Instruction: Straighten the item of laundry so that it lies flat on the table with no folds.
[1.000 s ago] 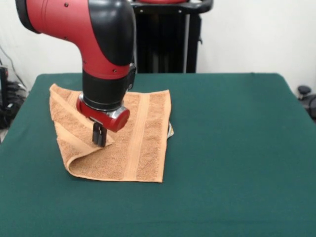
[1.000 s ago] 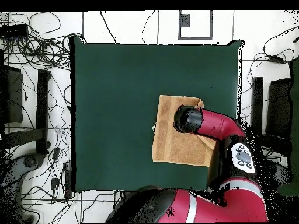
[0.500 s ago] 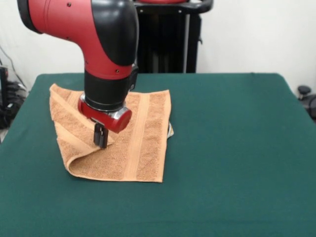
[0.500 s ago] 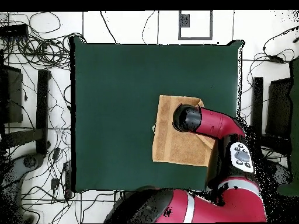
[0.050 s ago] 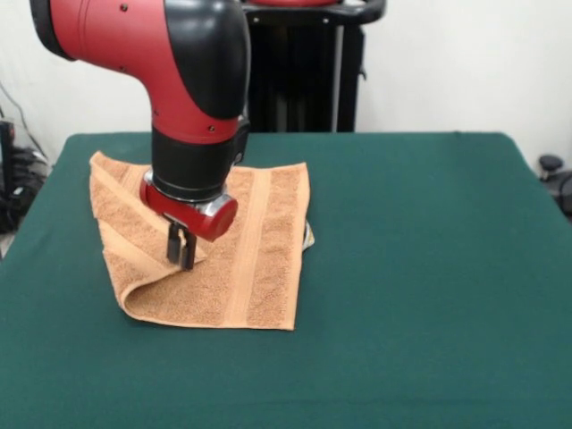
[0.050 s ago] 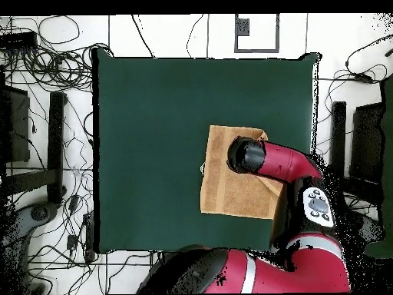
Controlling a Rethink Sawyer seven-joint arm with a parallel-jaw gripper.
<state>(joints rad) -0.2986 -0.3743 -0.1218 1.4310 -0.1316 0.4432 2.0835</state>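
Change since half a second ago: the tool (image 5: 180, 253) now shows a narrow gap between its fingers where they stood together; arm and cloth are otherwise unmoved. Tool: slightly parted, tips down on the towel's folded flap, holding nothing. Towel (image 5: 259, 259): orange-tan looped terry, roughly square, flat woven bands; its left side is doubled over in a diagonal fold. Table (image 5: 429, 295): dark green felt-like top; the towel lies on its left half.
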